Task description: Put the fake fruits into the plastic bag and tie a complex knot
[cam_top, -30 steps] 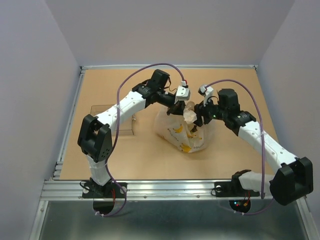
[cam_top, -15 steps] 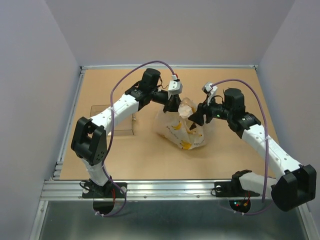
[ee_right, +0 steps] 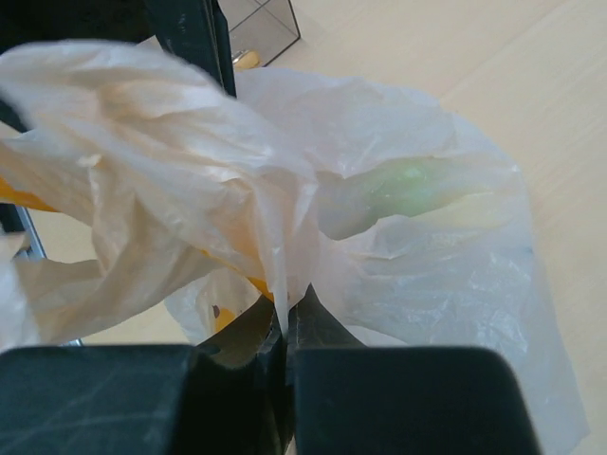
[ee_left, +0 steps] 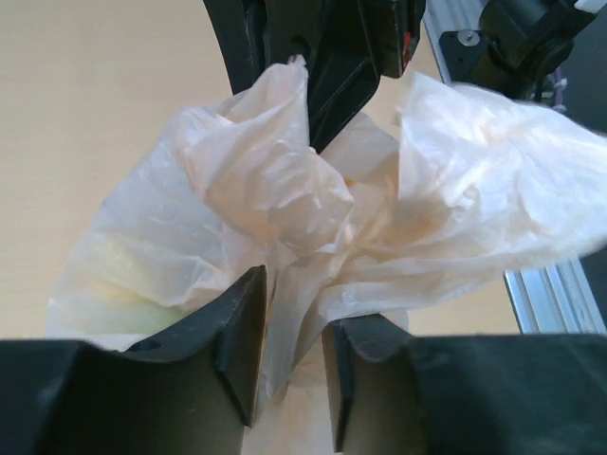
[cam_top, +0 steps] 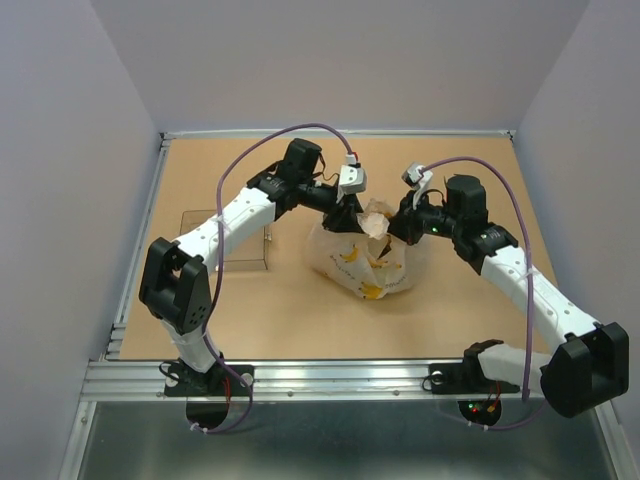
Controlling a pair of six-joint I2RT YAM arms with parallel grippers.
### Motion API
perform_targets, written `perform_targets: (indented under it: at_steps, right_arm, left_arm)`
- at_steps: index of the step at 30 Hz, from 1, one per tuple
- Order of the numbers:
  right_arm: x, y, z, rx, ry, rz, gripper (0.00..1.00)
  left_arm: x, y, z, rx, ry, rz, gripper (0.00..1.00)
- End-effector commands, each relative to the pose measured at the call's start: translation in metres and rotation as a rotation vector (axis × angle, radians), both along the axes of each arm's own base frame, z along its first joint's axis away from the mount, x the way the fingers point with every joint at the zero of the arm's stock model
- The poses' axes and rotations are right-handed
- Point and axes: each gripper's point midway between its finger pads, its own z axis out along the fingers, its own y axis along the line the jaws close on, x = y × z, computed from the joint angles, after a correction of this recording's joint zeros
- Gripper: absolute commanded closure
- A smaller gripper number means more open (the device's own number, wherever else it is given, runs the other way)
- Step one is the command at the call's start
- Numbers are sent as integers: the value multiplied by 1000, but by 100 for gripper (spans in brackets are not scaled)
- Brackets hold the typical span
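Thin, crinkly, translucent plastic bag [cam_top: 365, 262], banana-printed, its neck bunched upward. Fake fruits [ee_right: 408, 185] show inside it as green and yellowish blurs. Right gripper [ee_right: 286, 336] is clenched on a fold at the bag's top. The left gripper [ee_left: 296, 351] has parted jaws, with film loose between them. A clear rigid tray [cam_top: 235, 240] lies left of the bag.

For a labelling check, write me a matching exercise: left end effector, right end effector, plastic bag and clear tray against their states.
1 left end effector
2 right end effector
3 plastic bag
4 clear tray

A shut on the plastic
B printed with yellow shapes
C jaws apart, plastic between
D transparent and rectangular

Pairs: 1-C, 2-A, 3-B, 4-D
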Motion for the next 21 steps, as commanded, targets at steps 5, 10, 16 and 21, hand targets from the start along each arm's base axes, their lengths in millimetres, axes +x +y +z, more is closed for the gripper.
perform_targets:
  at_steps: [5,10,16,21]
  right_arm:
    - [-11,8,14,7,-57,113,100]
    - [-15,11,14,12,-54,151,100]
    - [-19,12,17,18,-67,179,95]
    - [-17,1,18,-26,-119,116,34]
  left_arm:
    - [-3,-14,24,17,-53,37,30]
    - [-1,-28,26,-14,-54,29,14]
    - [-5,-37,21,-15,-21,-1,55]
    - [-5,-34,13,8,-7,-4,95]
